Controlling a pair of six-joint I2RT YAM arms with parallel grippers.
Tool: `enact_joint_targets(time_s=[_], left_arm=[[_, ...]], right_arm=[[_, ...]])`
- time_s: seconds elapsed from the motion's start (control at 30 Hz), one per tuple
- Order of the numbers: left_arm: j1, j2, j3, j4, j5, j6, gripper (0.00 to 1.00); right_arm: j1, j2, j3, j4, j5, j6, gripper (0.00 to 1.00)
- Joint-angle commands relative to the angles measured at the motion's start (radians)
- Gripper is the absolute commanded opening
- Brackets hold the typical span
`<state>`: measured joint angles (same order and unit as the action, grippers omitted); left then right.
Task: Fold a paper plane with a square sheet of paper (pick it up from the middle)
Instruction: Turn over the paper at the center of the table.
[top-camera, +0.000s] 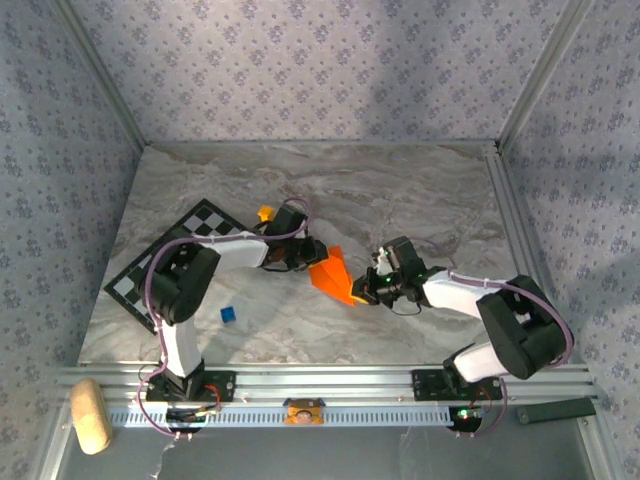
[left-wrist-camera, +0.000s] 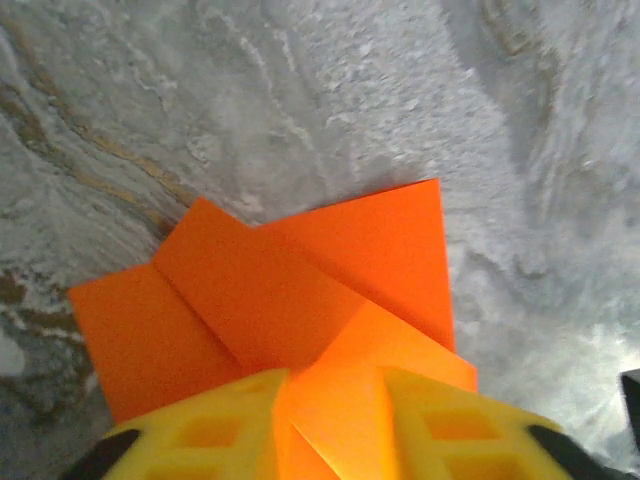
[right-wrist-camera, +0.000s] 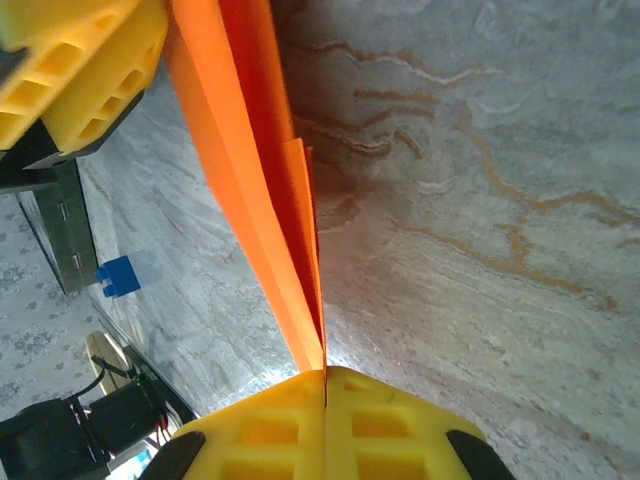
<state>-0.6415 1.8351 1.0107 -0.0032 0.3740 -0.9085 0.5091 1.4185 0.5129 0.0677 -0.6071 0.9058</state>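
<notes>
the right gripper (right-wrist-camera: 325, 385) has its yellow fingers (right-wrist-camera: 262, 432) pressed fully together, pinching the thin lower edge of the orange sheet of paper (right-wrist-camera: 250, 150), which rises from the pads as a narrow, layered, upright fold. at the far end of that fold the left gripper (left-wrist-camera: 332, 415) is opening around the same paper; its two yellow pads sit either side of a raised crease, and the paper fans out beyond them in overlapping creased flaps with one square corner pointing away. seen from above, the paper hangs between the two grippers near the middle of the grey marbled table (top-camera: 420, 190), a pointed shape with its tip toward the right gripper; whether it touches the surface cannot be told. a small blue cube (top-camera: 229, 314) lies on the table near the left arm, well apart from the paper. a black-and-white checkered board (top-camera: 185, 250) lies under the left arm, and a small yellow-orange cube (top-camera: 265, 212) sits just beside the board's far corner.
</notes>
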Motion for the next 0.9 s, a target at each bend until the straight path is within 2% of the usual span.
enact_joint_targets(time_s=[0.0,0.17,0.33,0.5,0.63,0.87], left_arm=[[0.006,-0.089,0.001,-0.010,0.004,0.010,0.40],[0.002,-0.167,-0.017,0.003,-0.009,0.042,0.44],[-0.013,-0.263,-0.059,0.003,-0.089,0.063,0.46],[-0.014,-0.371,-0.132,0.022,-0.190,0.066,0.51],[-0.014,-0.433,-0.170,0.029,-0.240,0.071,0.54],[-0.013,-0.508,-0.226,0.077,-0.262,0.071,0.56]], right_arm=[[-0.021,-0.049,-0.013,-0.037,-0.025,-0.058,0.03],[-0.071,-0.112,0.011,-0.152,-0.016,-0.188,0.02],[-0.108,-0.175,0.087,-0.337,0.057,-0.351,0.02],[-0.116,-0.166,0.194,-0.469,0.091,-0.482,0.03],[-0.106,-0.156,0.256,-0.535,0.151,-0.540,0.02],[-0.077,-0.146,0.338,-0.605,0.252,-0.595,0.02]])
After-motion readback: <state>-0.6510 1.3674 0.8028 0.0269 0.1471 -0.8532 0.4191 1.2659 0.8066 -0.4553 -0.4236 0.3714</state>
